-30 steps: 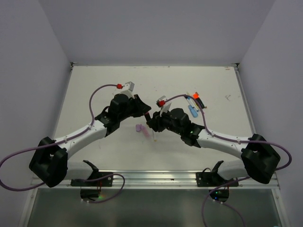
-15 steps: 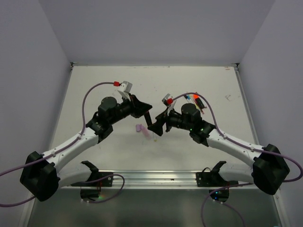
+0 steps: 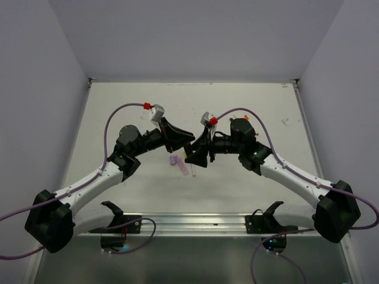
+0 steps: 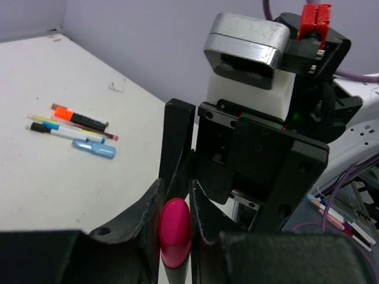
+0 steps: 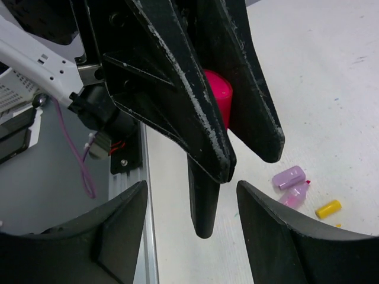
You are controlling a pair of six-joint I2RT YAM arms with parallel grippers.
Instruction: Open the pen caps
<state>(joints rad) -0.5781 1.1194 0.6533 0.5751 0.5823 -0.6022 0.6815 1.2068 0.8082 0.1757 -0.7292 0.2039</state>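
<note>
My left gripper [image 4: 176,192] is shut on a dark pen, its rounded pink cap [image 4: 175,228] pinched between the fingers. It holds the pen above the table's middle [image 3: 188,140]. In the right wrist view the pink cap [image 5: 218,97] sits between the left fingers and the black barrel [image 5: 204,201] hangs down. My right gripper [image 5: 190,189] is open, its jaws standing wide on either side of the barrel without touching it; it faces the left gripper [image 3: 191,136]. A loose lilac cap [image 5: 288,177], a lilac highlighter [image 5: 294,194] and a yellow cap [image 5: 328,208] lie on the table below.
Several pens [image 4: 74,127] and a blue highlighter [image 4: 95,148] lie together at the back right of the table, partly hidden by the right arm in the top view [image 3: 244,125]. The metal rail [image 3: 189,222] runs along the near edge.
Both arms have lifted. The grippers have turned to face each other above the lilac pieces, and the right jaws now flank the pen that the left gripper holds.
</note>
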